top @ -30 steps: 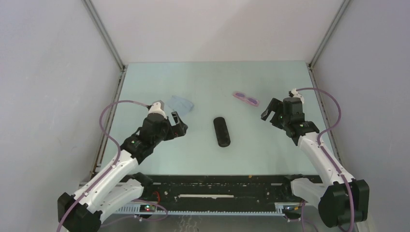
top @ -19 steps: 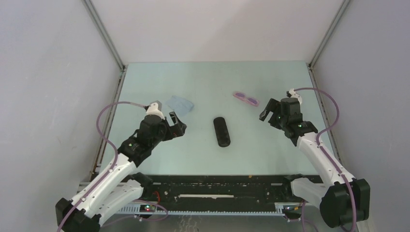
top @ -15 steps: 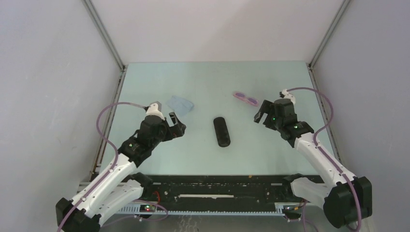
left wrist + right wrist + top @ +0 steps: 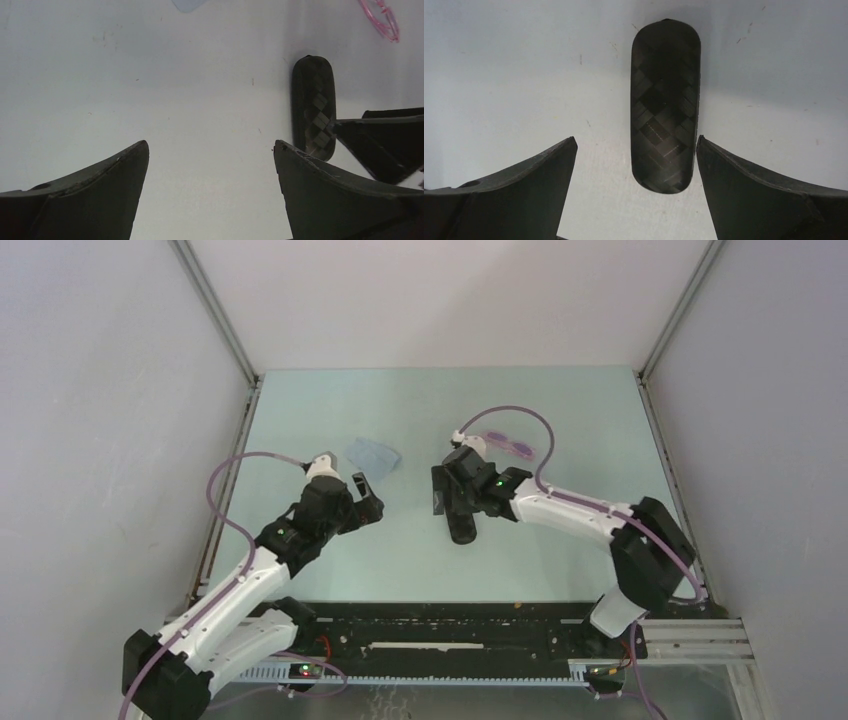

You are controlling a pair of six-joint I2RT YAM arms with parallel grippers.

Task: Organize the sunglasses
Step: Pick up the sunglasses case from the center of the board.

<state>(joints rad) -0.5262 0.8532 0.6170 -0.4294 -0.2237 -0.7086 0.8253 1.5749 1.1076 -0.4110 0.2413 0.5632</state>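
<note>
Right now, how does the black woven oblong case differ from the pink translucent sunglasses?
The black woven oblong case is opaque and solid; the pink translucent sunglasses are see-through and thin-framed. The case lies under the open right tool; the sunglasses lie farther back, untouched. Both rest on the table.

Robotics test cell in a laboratory. A pale green table point(image 4: 400, 560) is enclosed by plain white panels point(image 4: 450, 300) behind it and along both its sides, joined by bare metal rails point(image 4: 216, 310) rising from its back corners. Two white robot arms point(image 4: 240, 585) are bolted at the table's near edge, trailing purple cables point(image 4: 211, 490). Exposed circuit boards point(image 4: 305, 670) with lit indicator lamps sit just below that near edge.
</note>
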